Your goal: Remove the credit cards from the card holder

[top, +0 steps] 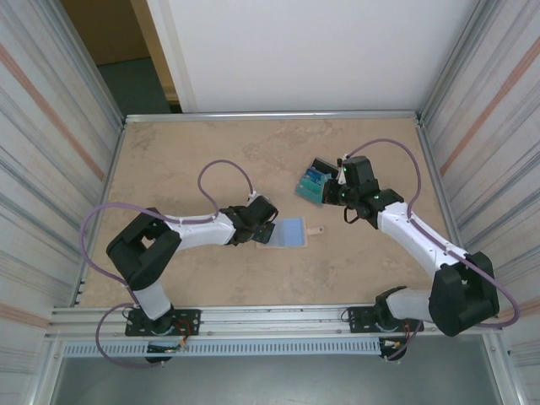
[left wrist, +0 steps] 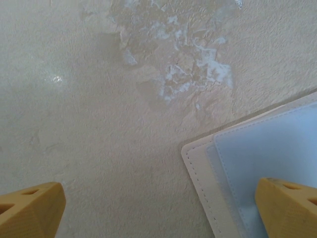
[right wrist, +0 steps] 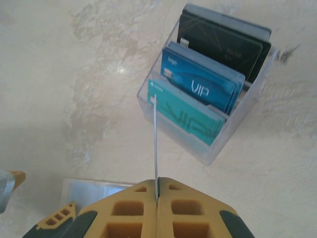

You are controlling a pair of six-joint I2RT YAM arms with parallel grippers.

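Pinching a card (right wrist: 155, 144) in my right fingers (right wrist: 157, 193), left fingers (top: 263, 221) wide; next, I'd slot it into the one-o'clock rack (right wrist: 218, 144).

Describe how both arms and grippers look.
The left arm and right arm have white links, black joints and a looping lilac cable each. The left gripper and right gripper have black bodies and mustard-yellow wedge-shaped fingers with rectangular recesses.

Beige marbled table (top: 354, 270), ribbed side panels (top: 51, 152), white back wall (top: 321, 51).
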